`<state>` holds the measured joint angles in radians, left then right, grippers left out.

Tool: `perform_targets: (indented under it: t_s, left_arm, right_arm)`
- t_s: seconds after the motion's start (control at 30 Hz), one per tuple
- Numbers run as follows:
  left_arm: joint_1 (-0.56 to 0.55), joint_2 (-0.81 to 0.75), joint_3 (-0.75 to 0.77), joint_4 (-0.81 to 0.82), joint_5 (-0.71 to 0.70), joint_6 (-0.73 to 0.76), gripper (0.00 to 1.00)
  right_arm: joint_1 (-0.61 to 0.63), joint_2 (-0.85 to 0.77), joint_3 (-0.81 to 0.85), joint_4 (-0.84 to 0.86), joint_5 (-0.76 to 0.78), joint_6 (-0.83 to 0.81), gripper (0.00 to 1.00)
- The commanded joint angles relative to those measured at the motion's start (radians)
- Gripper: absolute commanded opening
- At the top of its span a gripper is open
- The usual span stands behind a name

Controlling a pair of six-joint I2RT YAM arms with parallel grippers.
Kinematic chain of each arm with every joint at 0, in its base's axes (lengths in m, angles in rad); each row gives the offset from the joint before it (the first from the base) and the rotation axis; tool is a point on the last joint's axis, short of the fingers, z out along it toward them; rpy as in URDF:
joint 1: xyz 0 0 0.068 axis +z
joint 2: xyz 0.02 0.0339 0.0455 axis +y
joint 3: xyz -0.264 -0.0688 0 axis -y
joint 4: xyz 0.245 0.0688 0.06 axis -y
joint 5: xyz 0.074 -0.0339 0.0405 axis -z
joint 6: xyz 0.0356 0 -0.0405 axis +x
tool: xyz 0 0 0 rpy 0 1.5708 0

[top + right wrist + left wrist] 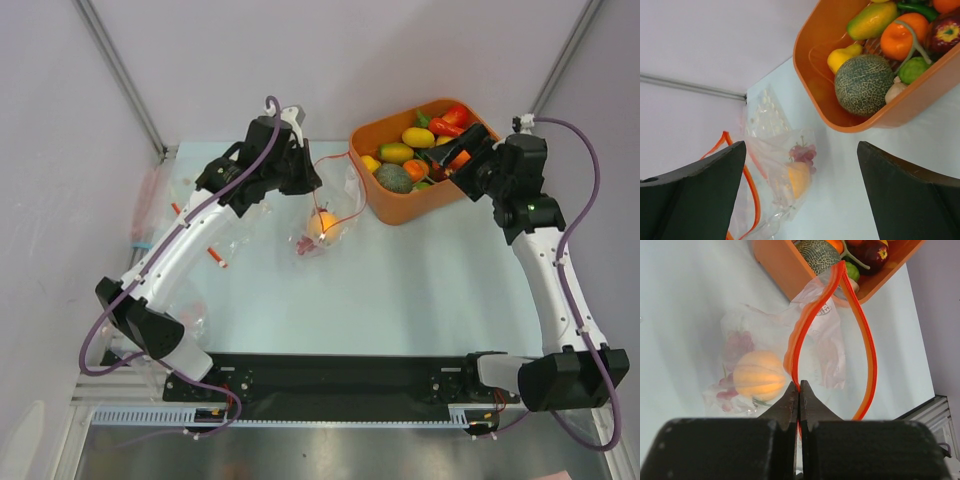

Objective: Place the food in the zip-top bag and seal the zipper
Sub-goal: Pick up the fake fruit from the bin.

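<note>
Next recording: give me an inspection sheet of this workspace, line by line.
Surface: pale table, no spill seen.
Job's things: zip-top bag lies with its mouth open and the zipper unsealed. A round orange fruit and grapes are inside. More food, a melon among it, sits in the orange tub.
Clutter: spare clear bags at the table's left edge.
Grippers: left gripper is shut on the zipper. Right gripper is open by the tub, holding nothing.
Cables: purple cables run along both arms, off the bag.
Surroundings: pale walls and metal frame posts; nothing else seen.
</note>
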<state>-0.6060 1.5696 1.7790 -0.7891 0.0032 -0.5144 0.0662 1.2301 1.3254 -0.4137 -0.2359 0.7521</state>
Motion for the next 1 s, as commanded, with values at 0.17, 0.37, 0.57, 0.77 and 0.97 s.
perform_targets:
  t_s: [0.17, 0.37, 0.57, 0.77, 0.97]
  left_arm:
    - [0.006, -0.068, 0.002, 0.030, -0.042, 0.033, 0.00]
    - [0.006, -0.069, 0.003, 0.033, -0.049, 0.048, 0.00]
    - [0.006, -0.063, 0.007, 0.037, -0.046, 0.062, 0.00]
    - [0.006, -0.052, 0.011, 0.039, -0.042, 0.073, 0.00]
    - [0.006, -0.045, 0.011, 0.044, -0.037, 0.076, 0.00]
  right_arm:
    - [-0.118, 0.003, -0.060, 0.125, -0.169, 0.057, 1.00]
    - [-0.132, 0.035, -0.020, 0.155, -0.310, -0.089, 1.00]
    - [-0.132, 0.141, 0.102, -0.067, -0.134, -0.166, 0.89]
    - [-0.132, 0.247, 0.225, -0.118, -0.077, -0.197, 0.83]
    - [-0.132, 0.351, 0.374, -0.184, 0.030, -0.299, 0.92]
